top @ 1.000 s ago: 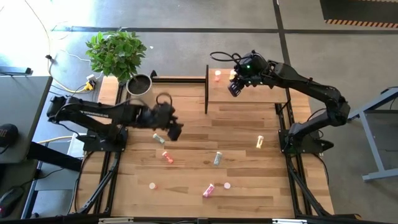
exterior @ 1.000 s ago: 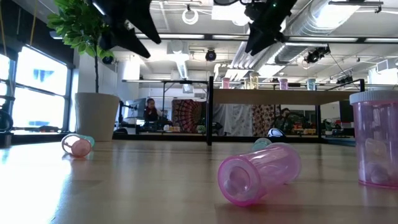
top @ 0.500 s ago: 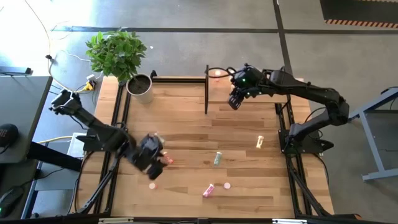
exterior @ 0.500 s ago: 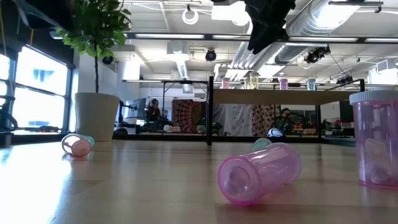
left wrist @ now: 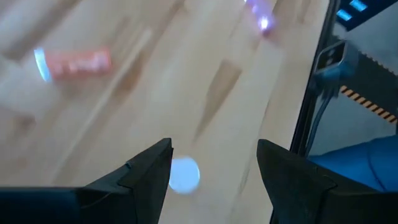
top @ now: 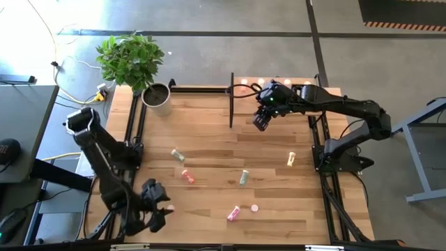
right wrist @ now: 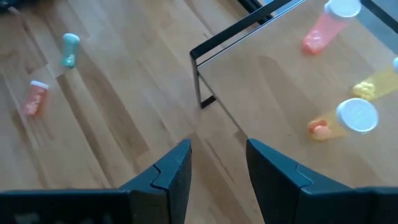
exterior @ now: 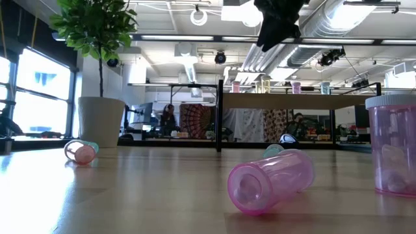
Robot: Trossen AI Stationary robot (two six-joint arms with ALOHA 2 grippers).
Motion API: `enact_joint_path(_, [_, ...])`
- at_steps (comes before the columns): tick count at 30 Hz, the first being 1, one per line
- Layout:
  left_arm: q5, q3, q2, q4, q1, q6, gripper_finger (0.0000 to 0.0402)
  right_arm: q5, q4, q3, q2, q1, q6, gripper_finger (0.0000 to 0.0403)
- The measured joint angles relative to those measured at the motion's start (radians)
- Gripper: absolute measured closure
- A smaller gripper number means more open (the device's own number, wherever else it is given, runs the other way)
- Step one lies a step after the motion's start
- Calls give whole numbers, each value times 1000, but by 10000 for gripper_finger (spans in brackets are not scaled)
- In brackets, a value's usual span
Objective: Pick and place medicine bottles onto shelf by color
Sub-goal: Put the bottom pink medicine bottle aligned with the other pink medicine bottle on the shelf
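1. My left gripper (top: 155,209) hangs at the tabletop's (top: 209,139) seven o'clock corner, fingers spread, empty.
2. My right gripper (top: 260,120) hovers beside the shelf (top: 293,104), fingers apart, empty.
3. Medicine bottles (top: 243,178) lie mid-tabletop.

overhead camera looks straight down; low camera sits at tabletop level facing the room; both wrist cameras angle downward. overhead and low share the shelf (top: 279,104) (exterior: 292,101).

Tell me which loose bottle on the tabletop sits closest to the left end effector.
The small pink upright bottle with a white cap, right beside the left end effector at the table's near-left edge; the other bottles lie farther toward the middle.
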Motion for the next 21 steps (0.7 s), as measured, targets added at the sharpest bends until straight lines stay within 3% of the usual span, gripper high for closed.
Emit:
enact_joint_path(11, [7, 0, 177, 1, -141, -291, 174, 0, 0, 0, 0, 8, 55, 258])
enact_joint_path(21, [-75, 0, 360, 51, -148, -385, 174, 1, 1, 0, 0, 8, 61, 258])
